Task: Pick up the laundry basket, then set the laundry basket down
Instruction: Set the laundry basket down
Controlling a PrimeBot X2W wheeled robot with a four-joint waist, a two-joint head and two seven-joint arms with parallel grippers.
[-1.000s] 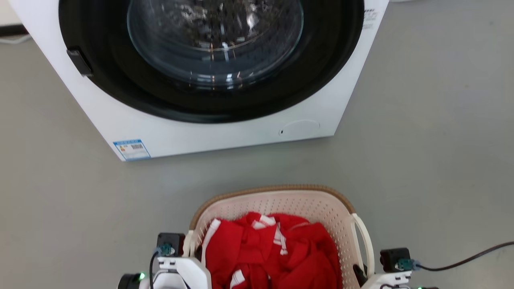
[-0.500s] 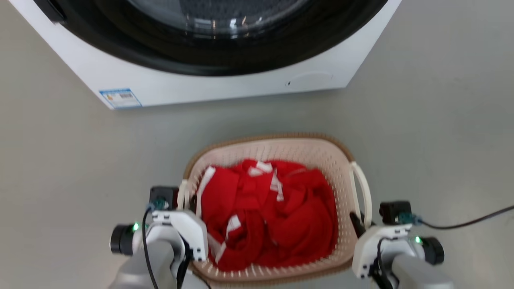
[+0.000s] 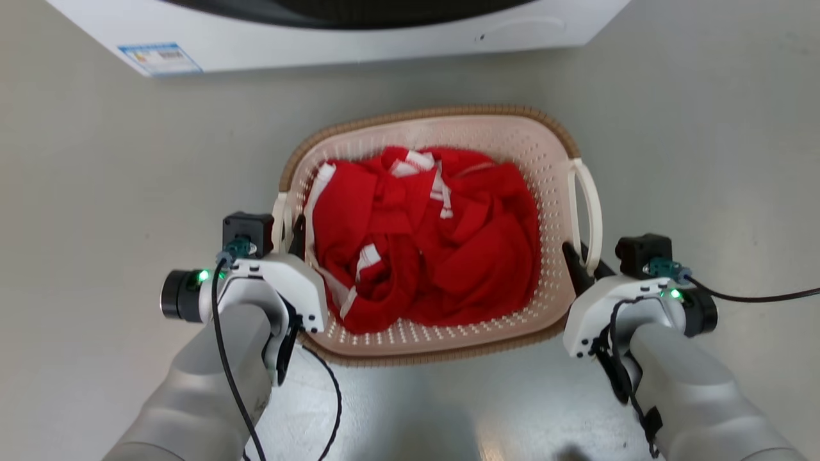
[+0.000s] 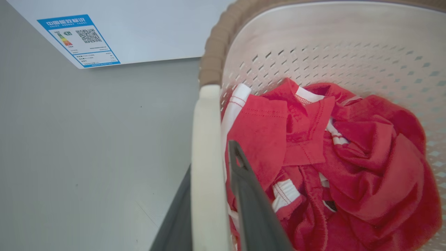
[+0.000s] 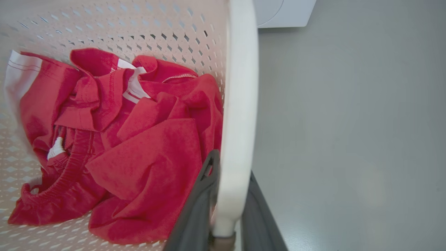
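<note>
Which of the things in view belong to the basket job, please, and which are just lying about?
Job: laundry basket; left gripper and right gripper, jaws shut on it.
Lying about: washing machine; blue label; red clothes inside the basket.

Clothes (image 3: 423, 237) lie in the laundry basket (image 3: 477, 136), the washing machine (image 3: 359, 38) behind it.

A smooth, pale grey floor (image 3: 96, 192) lies evenly lit, with a glossy sheen near the head view's lower edge. A white washing machine (image 3: 359, 38) stands on it, 1 blue-bordered label (image 3: 160, 59) at its lower corner.
</note>
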